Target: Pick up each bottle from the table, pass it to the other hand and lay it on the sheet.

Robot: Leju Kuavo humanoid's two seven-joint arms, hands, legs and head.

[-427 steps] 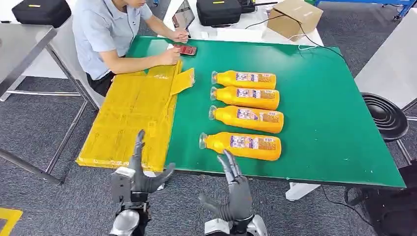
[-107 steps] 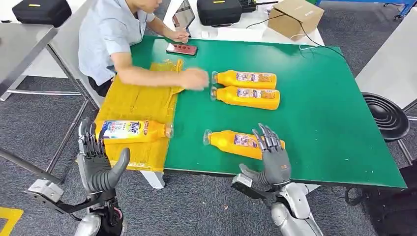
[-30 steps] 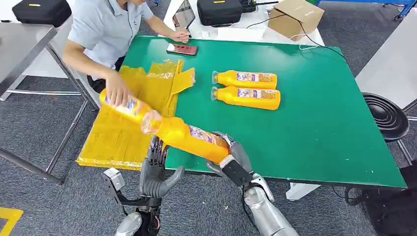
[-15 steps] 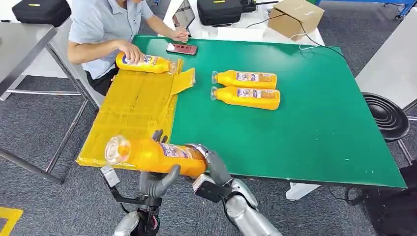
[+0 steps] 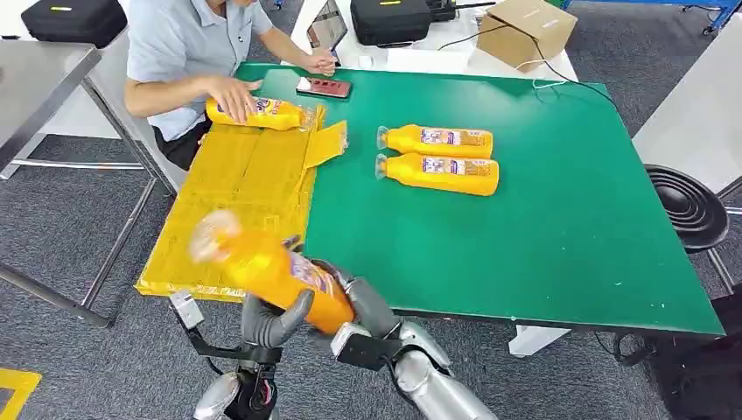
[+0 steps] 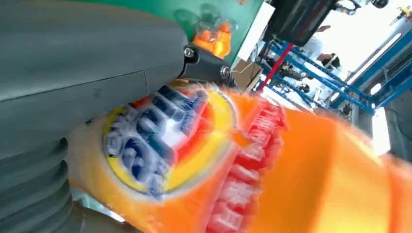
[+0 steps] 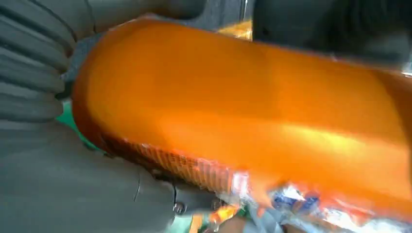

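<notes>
**Bottle mid-handover at the table's near edge**

Orange bottle (image 5: 271, 271) is in the air just off the near edge of the green table (image 5: 560, 254), close to the near corner of the yellow sheet (image 5: 227, 210). It's tilted, cap end up and toward the sheet, base end down toward the robot; cap end is blurred. Both hands are on it. Right hand (image 5: 363, 302) rests against the base end from the table side, fingers open. Left hand (image 5: 267, 317) sits under the middle, thumb (image 5: 296, 308) pressed up against the side, fingers curled behind. Left wrist view: label w/ blue lettering right against the hand. Right wrist view: orange body fills the palm. Can't tell which hand carries the weight.

On the sheet: one bottle (image 5: 258, 112) lying on its side at the far edge, cap toward the table's middle, a person's hand (image 5: 232, 90) resting on it. Sheet covers the table's left side; a loose flap (image 5: 325, 143) sticks up near its far corner.

On bare green: two bottles lying side by side, touching, caps toward the sheet – far one (image 5: 435, 140), near one (image 5: 437, 173).

Phone (image 5: 324, 87) near the table's far edge, by the person's other hand. Beyond the far edge: black case (image 5: 389, 19), cardboard box (image 5: 525, 31). Black stool (image 5: 687, 206) off the right edge.
</notes>
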